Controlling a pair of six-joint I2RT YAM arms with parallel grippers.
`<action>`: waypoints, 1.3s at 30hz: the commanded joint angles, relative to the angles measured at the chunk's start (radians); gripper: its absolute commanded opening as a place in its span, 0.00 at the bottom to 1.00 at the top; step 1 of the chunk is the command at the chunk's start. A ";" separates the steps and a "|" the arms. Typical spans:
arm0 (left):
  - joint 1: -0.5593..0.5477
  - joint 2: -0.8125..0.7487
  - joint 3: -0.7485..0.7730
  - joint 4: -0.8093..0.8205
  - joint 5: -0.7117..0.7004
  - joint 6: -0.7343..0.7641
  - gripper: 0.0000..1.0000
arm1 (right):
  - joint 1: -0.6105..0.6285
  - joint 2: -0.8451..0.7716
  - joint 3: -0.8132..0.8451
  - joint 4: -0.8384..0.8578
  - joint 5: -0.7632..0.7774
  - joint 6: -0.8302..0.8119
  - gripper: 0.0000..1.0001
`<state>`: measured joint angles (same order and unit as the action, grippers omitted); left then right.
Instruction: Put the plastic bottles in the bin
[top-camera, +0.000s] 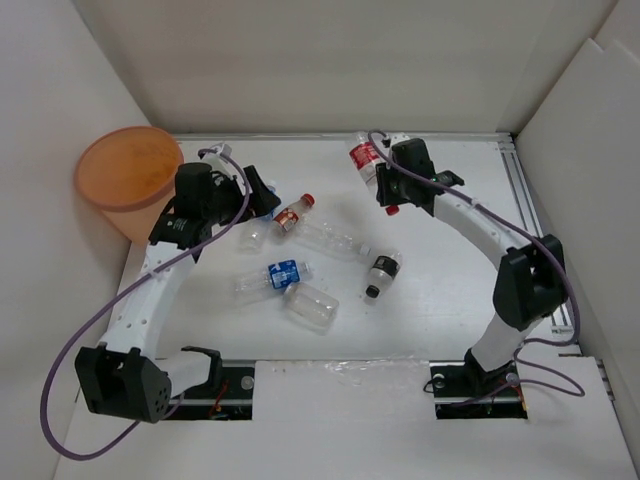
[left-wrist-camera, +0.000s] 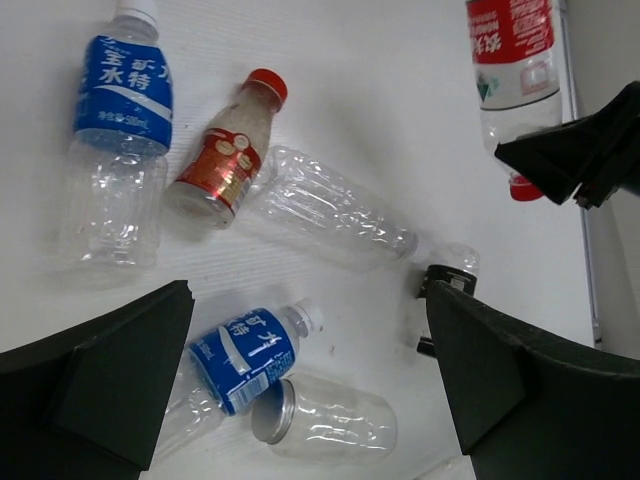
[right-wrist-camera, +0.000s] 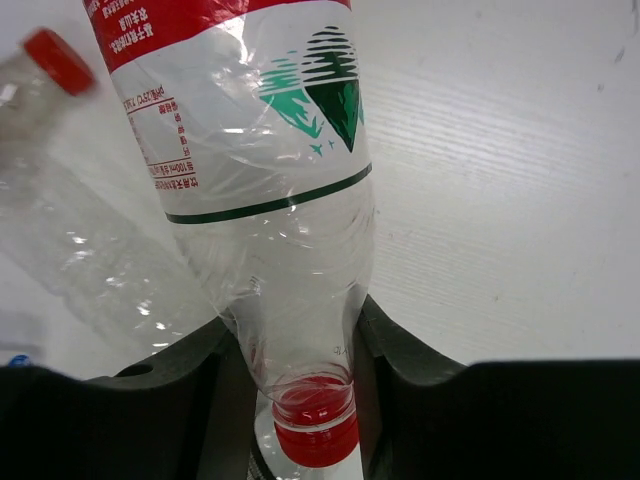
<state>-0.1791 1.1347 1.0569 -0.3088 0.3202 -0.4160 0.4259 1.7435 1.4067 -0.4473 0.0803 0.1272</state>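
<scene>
Now, right gripper (right-wrist-camera: 300, 360) clamped on red-labelled bottle (right-wrist-camera: 250, 150), cap toward wrist, left gripper (left-wrist-camera: 310, 380) spread wide.

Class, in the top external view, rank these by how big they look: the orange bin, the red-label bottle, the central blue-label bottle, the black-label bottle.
1. orange bin, clearly largest.
2-3. red-label bottle and central blue-label bottle look about alike, so I leave them unranked.
4. black-label bottle, smallest.

White table (top-camera: 450, 300), pale enclosure walls (top-camera: 300, 60), metal edge rail (top-camera: 520, 190)
</scene>
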 joint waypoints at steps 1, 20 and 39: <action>0.006 0.023 0.074 0.083 0.140 -0.003 1.00 | 0.031 -0.100 0.060 0.011 -0.069 -0.023 0.00; -0.158 0.125 0.262 0.342 0.205 -0.115 1.00 | 0.324 -0.352 0.115 0.087 -0.342 0.022 0.00; -0.076 0.171 0.463 0.166 0.056 -0.091 0.03 | 0.317 -0.302 0.049 0.177 -0.298 0.032 1.00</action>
<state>-0.3126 1.2903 1.3937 -0.0265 0.5186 -0.5838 0.7589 1.4357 1.4719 -0.3050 -0.2745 0.1646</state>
